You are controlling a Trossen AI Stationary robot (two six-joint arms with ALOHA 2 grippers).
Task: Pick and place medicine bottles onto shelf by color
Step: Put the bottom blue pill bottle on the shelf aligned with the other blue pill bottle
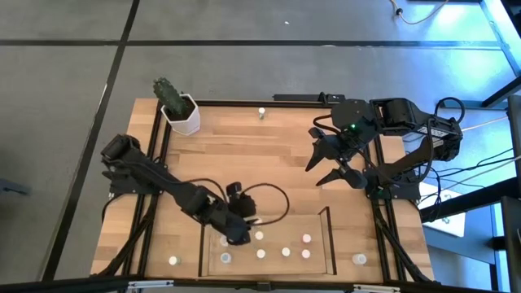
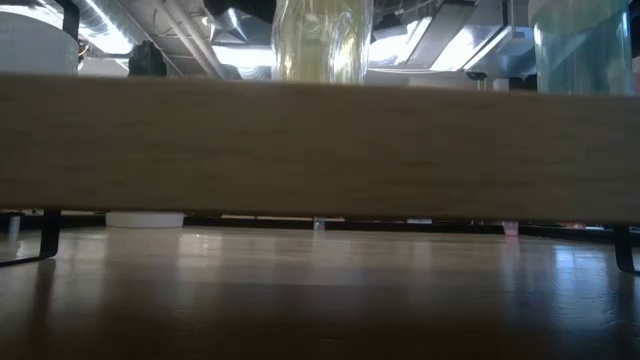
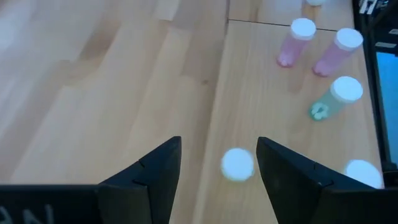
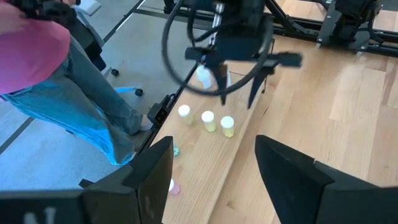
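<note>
You have the wide clear-walled, wood-floored shelf [image 1: 326, 220] under the left gripper [image 3: 217, 163], whose fingers stand apart and empty. A small white-capped bottle [image 3: 237, 164] stands upright directly between and below them, axis vertical. The right gripper [image 1: 330, 161], spread open, hangs well away.

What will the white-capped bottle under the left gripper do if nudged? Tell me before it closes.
Probably tips easily: the white-capped bottle stands upright and, like a pink bottle nearby, likely is narrow for its height. Being round, it would likely roll on the smooth shelf floor. It is tiny against the open left gripper, so probably very light.
</note>
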